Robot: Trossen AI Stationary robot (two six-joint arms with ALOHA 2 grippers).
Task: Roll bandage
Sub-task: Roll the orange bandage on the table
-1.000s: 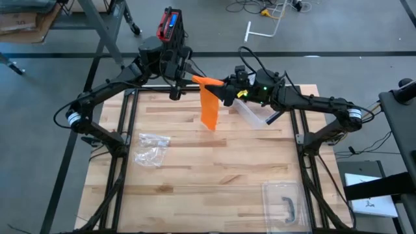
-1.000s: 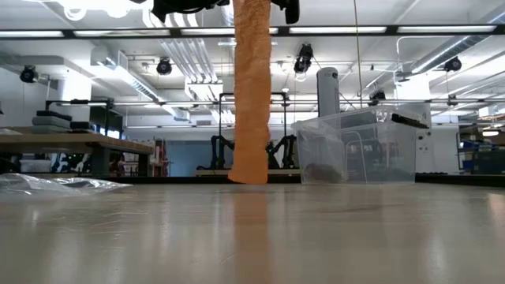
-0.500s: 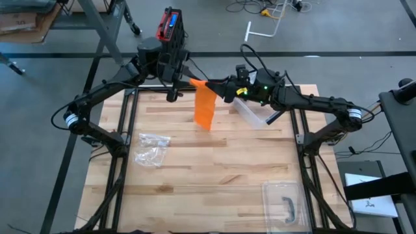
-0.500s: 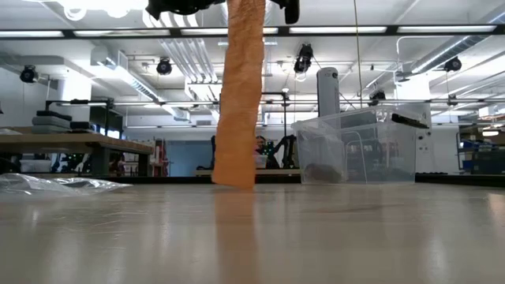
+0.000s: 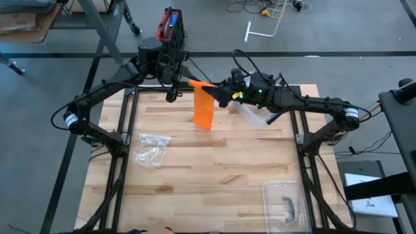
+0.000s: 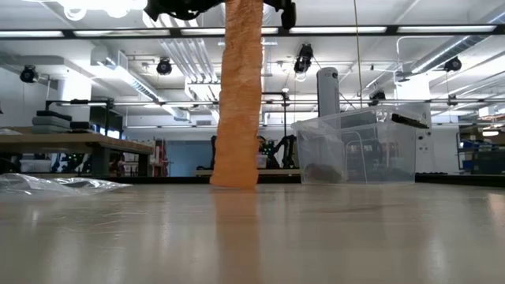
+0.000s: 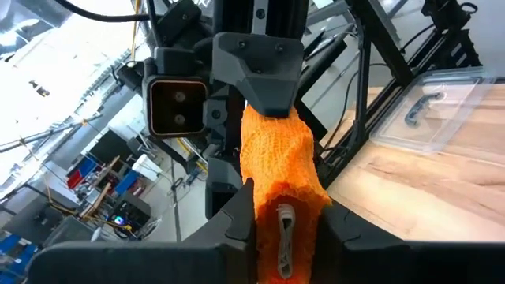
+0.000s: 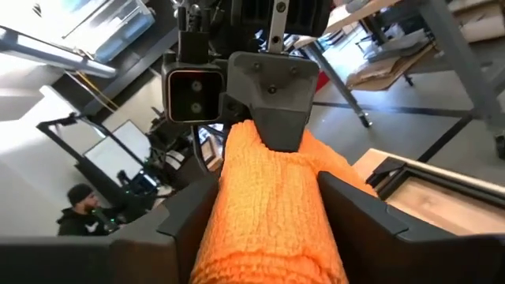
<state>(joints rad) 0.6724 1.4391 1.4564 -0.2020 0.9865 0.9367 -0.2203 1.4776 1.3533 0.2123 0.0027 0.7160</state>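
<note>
arms: two, dark matte black, slim jointed links
cables: thin black leads looping loosely along both arms
bands: a pale silver-white ring at the lower joint of each arm
lights: small green and yellow glow on the right arm's wrist housing
left end effector (image 5: 184,80): black, blocky grey-black plastic housing, square camera window with two small lenses
right end effector (image 5: 212,88): black, same angular housing, flat dark fingers (image 8: 197,207)

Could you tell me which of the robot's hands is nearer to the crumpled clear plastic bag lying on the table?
Left. The left hand is raised above the far edge of the table, on the plastic bag's side. The right hand meets it at the orange bandage from the opposite side, farther away.
</note>
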